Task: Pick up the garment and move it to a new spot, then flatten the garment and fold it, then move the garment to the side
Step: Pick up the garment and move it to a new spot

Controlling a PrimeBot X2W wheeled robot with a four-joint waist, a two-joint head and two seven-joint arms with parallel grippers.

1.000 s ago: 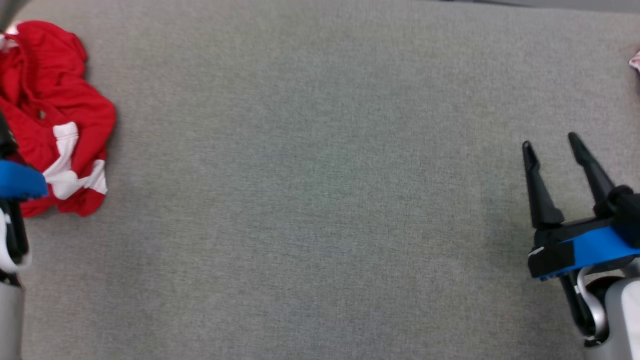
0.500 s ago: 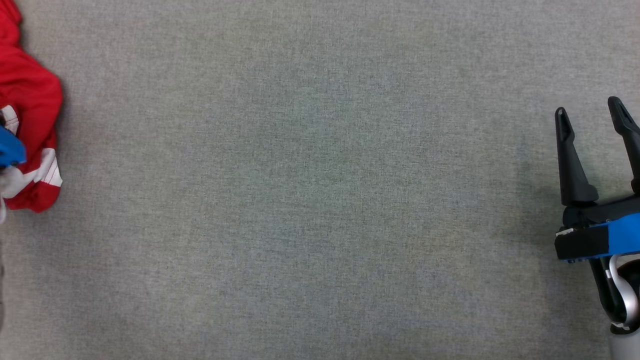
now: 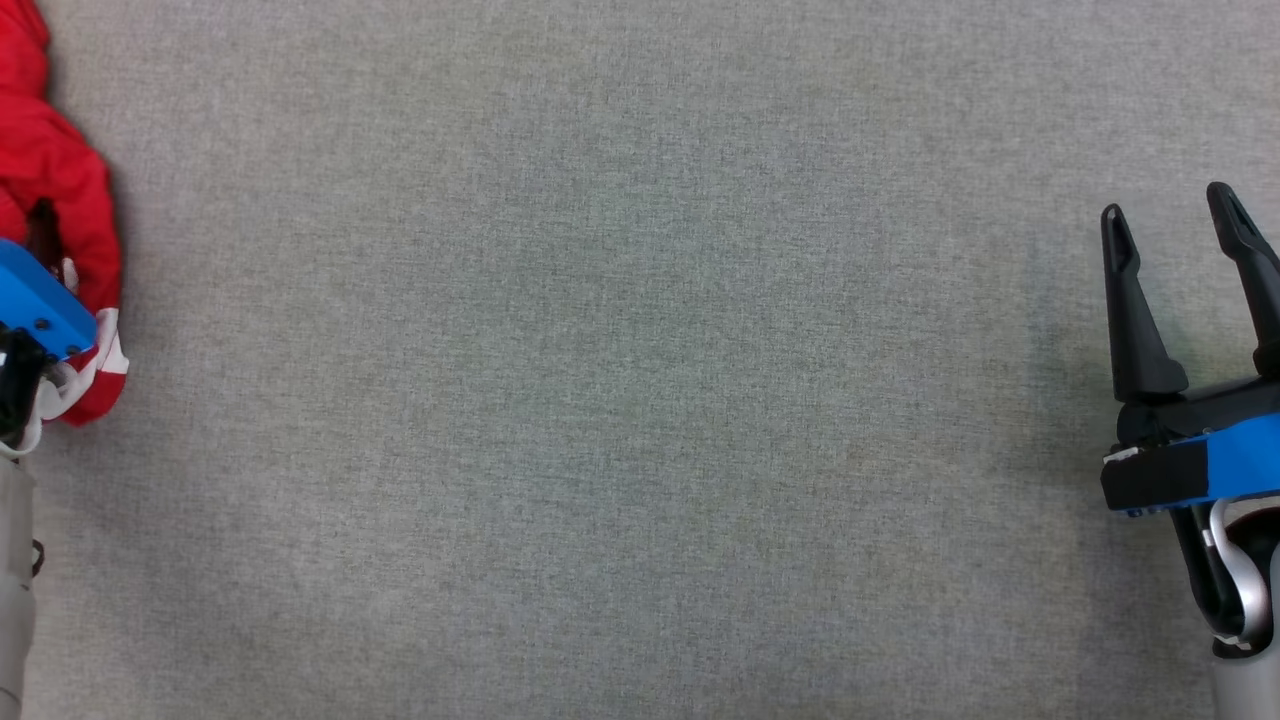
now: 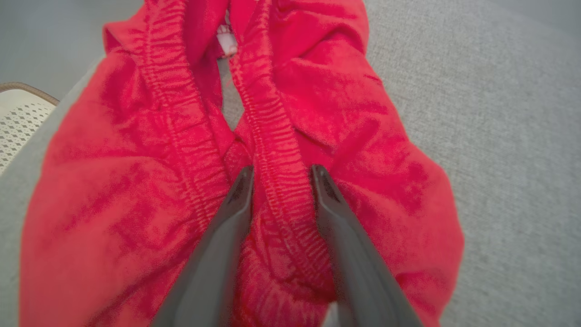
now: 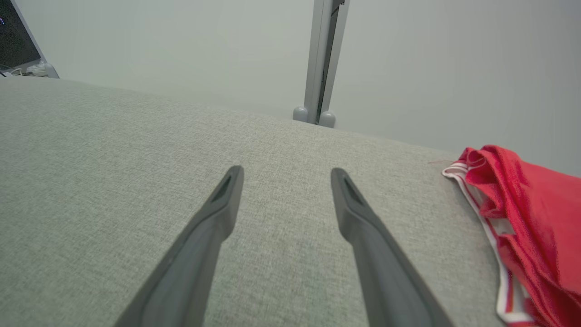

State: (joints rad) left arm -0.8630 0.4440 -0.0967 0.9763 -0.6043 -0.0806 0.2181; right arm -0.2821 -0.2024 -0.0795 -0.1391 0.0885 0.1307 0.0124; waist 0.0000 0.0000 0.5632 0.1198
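Starting at the left edge of the tabletop (image 3: 640, 360), what have we got?
— The garment (image 4: 136, 181), red, bunched in a heap at that edge, with a white-striped hem (image 5: 472, 200) showing. The left hand (image 4: 281, 175) is down on it. Its fingers stand apart, astride the gathered elastic waistband (image 4: 277, 150), with the tips pressed into the cloth. I'd not call it pinched yet.
— How will it handle?
— Light and limp, I'd judge. It will sag and trail from any single hold, and thin cloth can slip out of smooth fingers. The waistband is the sound place to take it: thick and ribbed, so it gives something to bite on and should carry the rest up with it.
— And the middle of the tabletop?
— Grey woven cover, broad enough, I'd judge, to lay the thing out flat.
— The right edge?
— The right hand (image 3: 1166, 204) hovers there, fingers spread wide with nothing between them, well apart from the garment.
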